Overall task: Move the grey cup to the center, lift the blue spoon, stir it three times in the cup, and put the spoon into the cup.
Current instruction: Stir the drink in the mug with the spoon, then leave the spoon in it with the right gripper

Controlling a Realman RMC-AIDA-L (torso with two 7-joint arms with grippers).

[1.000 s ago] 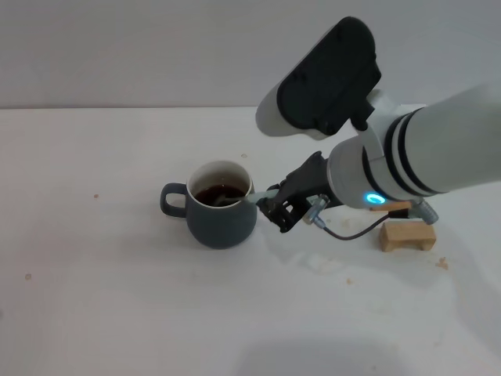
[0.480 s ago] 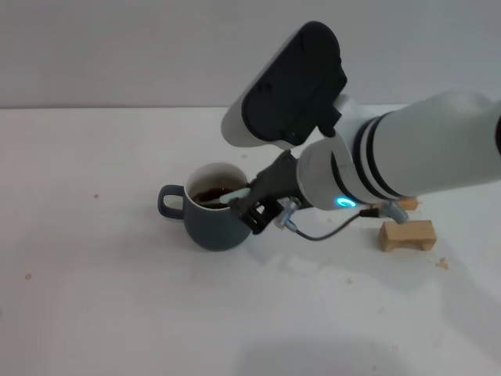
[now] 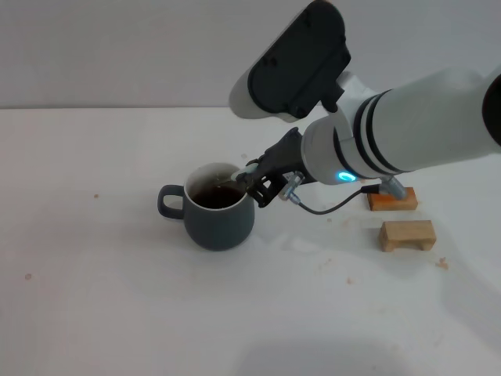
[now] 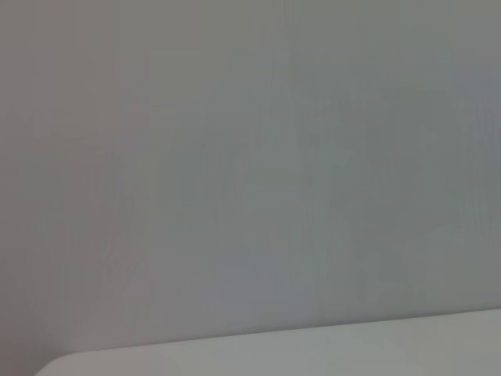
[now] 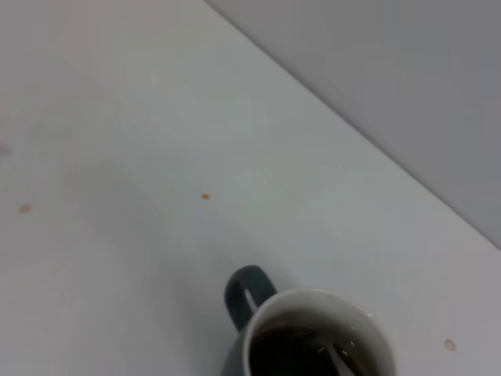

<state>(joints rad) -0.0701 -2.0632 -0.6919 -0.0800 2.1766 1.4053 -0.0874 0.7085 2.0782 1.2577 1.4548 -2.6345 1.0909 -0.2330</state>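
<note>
The grey cup (image 3: 220, 218) stands on the white table near the middle, its handle pointing left, with dark liquid inside. My right gripper (image 3: 255, 182) is just above the cup's far right rim, shut on the blue spoon (image 3: 237, 179). The spoon slants down into the liquid, and only a short pale piece of its handle shows. In the right wrist view the cup (image 5: 301, 337) is seen from above, with the spoon (image 5: 341, 359) dipping into the liquid. My left gripper is out of view; its wrist view shows only the wall and a table edge.
Two small wooden blocks lie to the right of the cup, one (image 3: 392, 200) partly behind my right arm and one (image 3: 407, 234) nearer the front. A few crumbs dot the white table (image 3: 117, 313).
My right gripper has moved left and back from beside the cup's right side to over its far right rim. The spoon swept through the liquid with it. The cup shifted slightly left.
</note>
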